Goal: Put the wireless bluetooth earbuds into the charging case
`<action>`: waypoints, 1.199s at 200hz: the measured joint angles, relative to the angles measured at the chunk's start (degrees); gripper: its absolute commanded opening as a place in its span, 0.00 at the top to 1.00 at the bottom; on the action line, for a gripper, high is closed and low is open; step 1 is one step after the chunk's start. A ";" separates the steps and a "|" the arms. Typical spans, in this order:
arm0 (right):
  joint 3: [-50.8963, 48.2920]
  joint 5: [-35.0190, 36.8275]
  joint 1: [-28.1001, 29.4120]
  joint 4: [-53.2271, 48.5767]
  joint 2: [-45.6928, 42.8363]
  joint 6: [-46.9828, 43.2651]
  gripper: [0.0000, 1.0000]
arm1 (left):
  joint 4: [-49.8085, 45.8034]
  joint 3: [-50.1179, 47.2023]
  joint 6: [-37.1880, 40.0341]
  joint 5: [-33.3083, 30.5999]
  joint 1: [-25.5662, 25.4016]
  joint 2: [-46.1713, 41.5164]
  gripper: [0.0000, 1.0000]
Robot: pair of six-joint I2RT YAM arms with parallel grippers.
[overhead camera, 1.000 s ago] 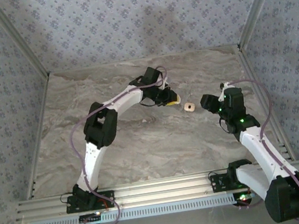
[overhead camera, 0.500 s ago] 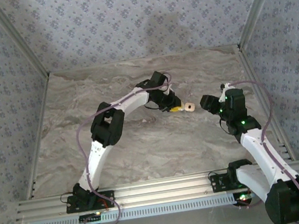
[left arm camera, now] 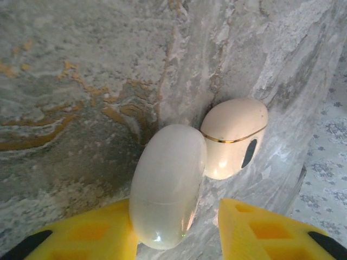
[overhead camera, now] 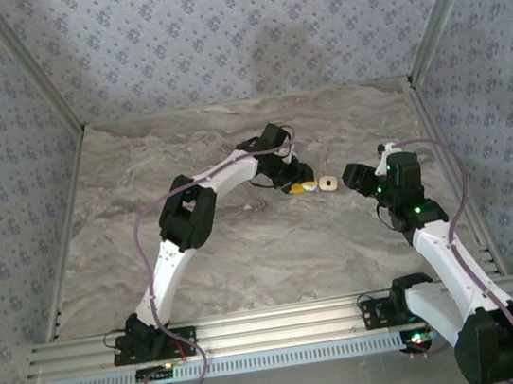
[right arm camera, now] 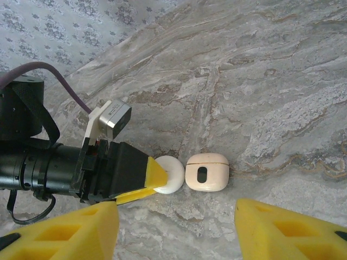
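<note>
Although a white oval case (left arm camera: 165, 184) lies between the yellow fingers (left arm camera: 81, 233) of the left pincer (right arm camera: 153, 183), it is not clamped. The jaws stand part open, with one finger against the piece and a clear gap at the other. The white case rests on the table (overhead camera: 184, 154) and touches the side of the beige charging case (right arm camera: 206, 171), which sits between the two arms. The beige case shows a dark slot on its upturned face and a gilt line round its body. I take that line for a lid seam and the lid for closed, though this cannot be confirmed.

Step in hand, as judged: bringing the white case up to the beige one. It is beside the beige case, not in it. The next move is to open the left jaws wider and leave the white case on the table.

The right pincer (right arm camera: 176, 205) hangs near the beige case on the side away from the white one, jaws wide apart and empty, well placed to steady it. Obstruction: the white case crowds one flank of the beige one, and either pincer dwarfs both items. The patterned walls (overhead camera: 215, 35) and the near rail (overhead camera: 275, 323) stand well apart from the work.
</note>
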 measured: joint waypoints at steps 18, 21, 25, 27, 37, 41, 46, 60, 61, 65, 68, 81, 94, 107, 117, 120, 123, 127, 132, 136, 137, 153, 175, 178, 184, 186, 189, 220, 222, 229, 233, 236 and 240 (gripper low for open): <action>0.00 -0.17 0.00 -0.02 -0.04 0.00 0.39 | -1.09 0.11 0.68 -1.27 0.00 0.00 0.52; 0.02 -0.20 0.00 -0.02 -0.04 0.00 0.39 | -1.40 0.22 0.74 -1.49 0.00 0.00 0.52; 0.02 -0.31 0.00 -0.02 -0.04 0.00 0.39 | -1.99 0.46 1.05 -1.70 0.07 0.00 0.52; 0.02 -0.39 0.00 -0.02 -0.04 0.00 0.39 | -2.19 0.57 1.11 -1.84 0.04 0.00 0.52; 0.07 -0.66 0.00 -0.13 -0.04 0.00 0.39 | -3.41 1.25 1.95 -2.54 0.09 -0.02 0.50; 0.11 -0.74 0.00 -0.22 -0.04 0.00 0.38 | -3.93 1.62 2.12 -2.93 0.13 -0.02 0.50; 0.17 -0.85 -0.02 -0.39 -0.09 -0.02 0.38 | -4.52 1.92 2.73 -3.43 0.22 -0.07 0.48; 0.35 -0.96 -0.07 -0.81 -0.26 -0.07 0.38 | -6.49 2.34 4.28 -5.07 0.44 -0.59 0.44; 0.37 -0.98 -0.07 -0.83 -0.26 -0.09 0.38 | -6.80 2.34 4.57 -5.22 0.46 -0.72 0.44; 0.44 -0.96 -0.11 -0.98 -0.31 -0.17 0.38 | -7.39 2.27 5.07 -5.92 0.61 -1.01 0.44; 0.48 -0.96 -0.11 -1.03 -0.35 -0.24 0.38 | -7.93 2.27 5.35 -6.27 0.70 -1.29 0.44; 0.61 -0.94 -0.22 -1.14 -0.42 -0.68 0.37 | -9.60 1.51 7.04 -8.70 1.29 -3.19 0.44; 0.81 -0.72 -0.24 -1.22 -0.39 -1.40 0.36 | -10.82 -0.59 8.94 -11.67 2.16 -6.73 0.42; 0.90 0.00 -0.33 -1.25 -0.39 -2.47 0.31 | -10.99 -4.26 10.49 -14.95 3.23 -11.85 0.41; 0.90 1.07 -0.55 -1.16 -0.20 -3.39 0.23 | -10.71 -8.13 11.65 -17.55 4.26 -16.79 0.35; 0.90 1.53 -0.59 -1.11 -0.11 -4.28 0.22 | -10.67 -9.68 11.76 -18.40 4.68 -18.71 0.33; 0.90 2.03 -0.61 -0.98 0.00 -4.17 0.20 | -10.71 -10.88 12.41 -19.30 5.07 -20.39 0.31; 0.90 2.75 -0.70 -0.83 0.22 -5.20 0.15 | -10.56 -12.41 12.39 -20.31 5.53 -22.40 0.29; 0.87 3.58 -0.81 -0.57 0.52 -5.53 0.00 | -10.34 -14.62 13.11 -21.84 6.34 -25.51 0.26; 0.83 4.61 -0.87 -0.11 0.81 -6.03 0.00 | -9.94 -16.61 13.70 -23.15 7.10 -28.17 0.23; 0.81 4.74 -0.90 -0.02 0.87 -6.08 0.00 | -9.81 -16.98 13.86 -23.45 7.26 -28.65 0.23; -0.24 7.87 -1.40 2.93 1.95 -9.07 0.00 | -6.51 -25.40 15.21 -28.85 10.49 -38.80 0.11; -4.00 11.45 -2.43 8.85 3.82 -13.29 0.00 | 0.92 -40.35 17.42 -37.29 15.96 -53.22 0.00; -4.63 12.00 -2.60 9.70 4.33 -13.92 0.00 | 1.92 -42.40 17.86 -38.45 16.70 -54.95 0.00; -5.79 12.92 -2.84 11.39 5.20 -15.13 0.00 | 4.63 -46.77 18.49 -40.98 18.12 -58.29 0.00; -6.25 13.25 -2.91 12.07 5.55 -15.58 0.00 | 5.68 -48.33 18.82 -41.86 18.60 -59.41 0.00; -6.86 13.70 -3.02 12.90 6.01 -16.15 0.00 | 6.95 -50.71 19.17 -43.21 19.28 -61.07 0.00; -11.87 17.46 -3.96 20.63 11.10 -22.34 0.00 | 19.80 -69.51 27.26 -55.69 22.56 -70.69 0.00; -12.13 17.59 -4.02 21.22 11.37 -22.71 0.00 | 20.85 -70.55 27.89 -56.33 22.60 -70.97 0.00; -12.94 18.16 -4.20 23.39 12.50 -24.02 0.00 | 24.04 -73.88 30.12 -58.53 22.75 -71.60 0.00; -13.27 18.36 -4.33 24.52 13.18 -24.61 0.00 | 25.70 -75.41 31.23 -59.49 23.02 -71.73 0.00; -13.49 18.49 -4.42 25.38 13.60 -25.00 0.00 | 26.99 -76.56 31.95 -60.08 23.12 -71.78 0.00; -13.77 18.62 -4.57 26.69 14.38 -25.64 0.00 | 28.83 -78.14 33.07 -60.89 23.43 -71.73 0.00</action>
